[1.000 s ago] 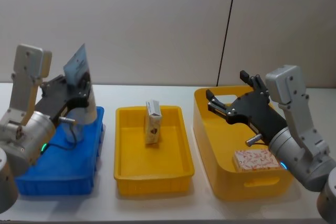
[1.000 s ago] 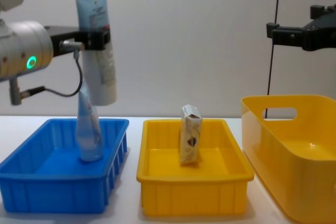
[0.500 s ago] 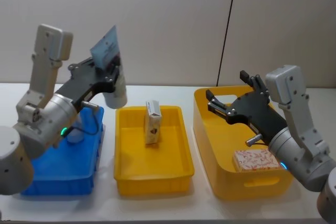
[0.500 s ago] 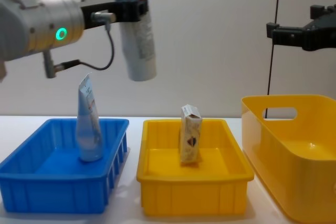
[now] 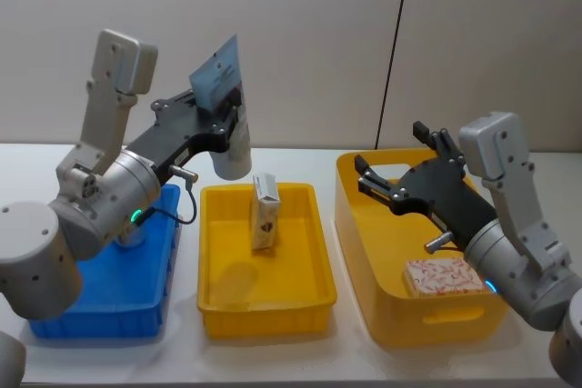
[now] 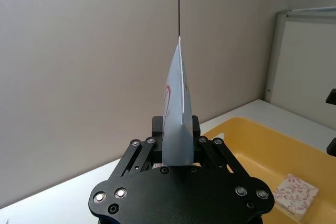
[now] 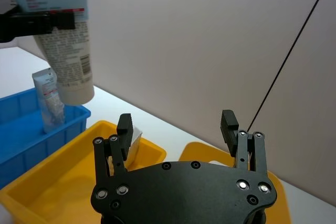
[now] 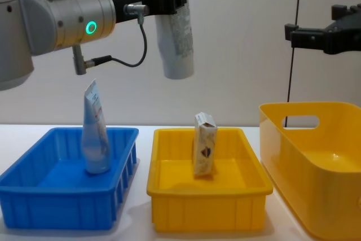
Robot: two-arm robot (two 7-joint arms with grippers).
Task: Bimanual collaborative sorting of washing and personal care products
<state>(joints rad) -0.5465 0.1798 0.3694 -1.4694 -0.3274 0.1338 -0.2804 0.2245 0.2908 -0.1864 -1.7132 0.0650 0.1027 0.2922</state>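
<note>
My left gripper is shut on a pale squeeze tube, cap end down, held high over the far left end of the middle yellow tray. From the chest, that tube hangs well above the tray. A second tube stands in the blue bin. A small white carton stands upright in the middle tray. A red-patterned carton lies in the right yellow bin. My right gripper hovers open and empty above that bin.
The three containers stand side by side on a white table, blue at the left, with narrow gaps between them. A plain wall with a thin black vertical line is close behind. The right bin's walls rise higher than the tray's.
My left gripper has carried the tube up and to the right, from over the blue bin to over the middle yellow tray. The right arm has not moved.
</note>
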